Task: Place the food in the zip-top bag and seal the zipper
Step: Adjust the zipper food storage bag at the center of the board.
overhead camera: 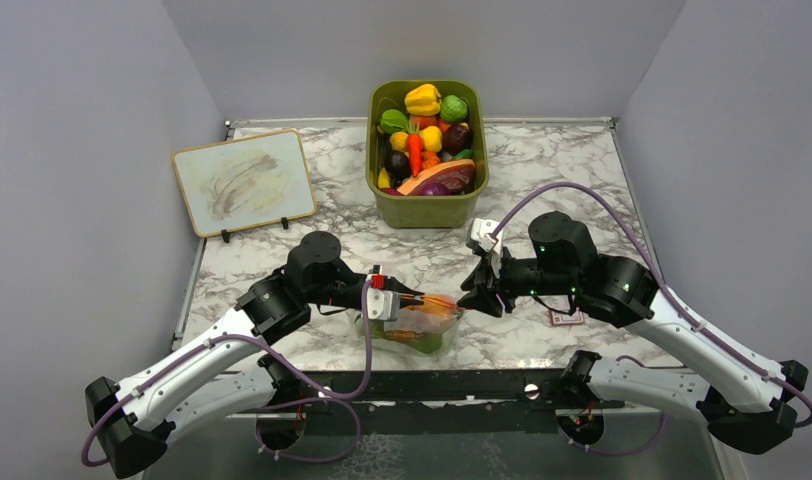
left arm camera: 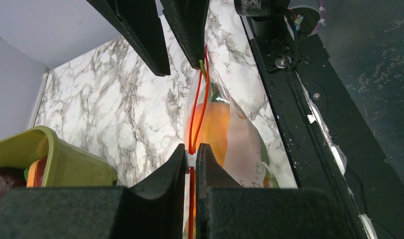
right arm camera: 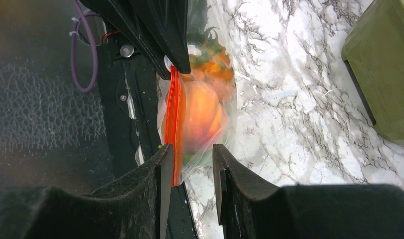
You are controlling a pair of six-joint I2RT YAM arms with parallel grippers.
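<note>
The zip-top bag (overhead camera: pixel 434 322) hangs above the table's near edge between my two grippers, with food inside. The right wrist view shows the round orange-peach fruit (right arm camera: pixel 202 117) and the bumpy orange fruit with green top (right arm camera: pixel 216 64). Something green (overhead camera: pixel 422 343) shows low in the bag. My left gripper (left arm camera: pixel 191 158) is shut on the zipper (left arm camera: pixel 197 112) at its small white slider, and shows from above (overhead camera: pixel 407 297). My right gripper (right arm camera: pixel 190 164) is open at the bag's other end, the zipper's tip (right arm camera: pixel 175 129) against its left finger. It also shows from above (overhead camera: pixel 474 297).
An olive-green bin (overhead camera: pixel 427 210) full of toy produce stands at the back middle. A small whiteboard (overhead camera: pixel 244 180) leans at the back left. A small pink card (overhead camera: pixel 565 318) lies under the right arm. A black frame (overhead camera: pixel 432 385) runs along the near edge, just beside the bag.
</note>
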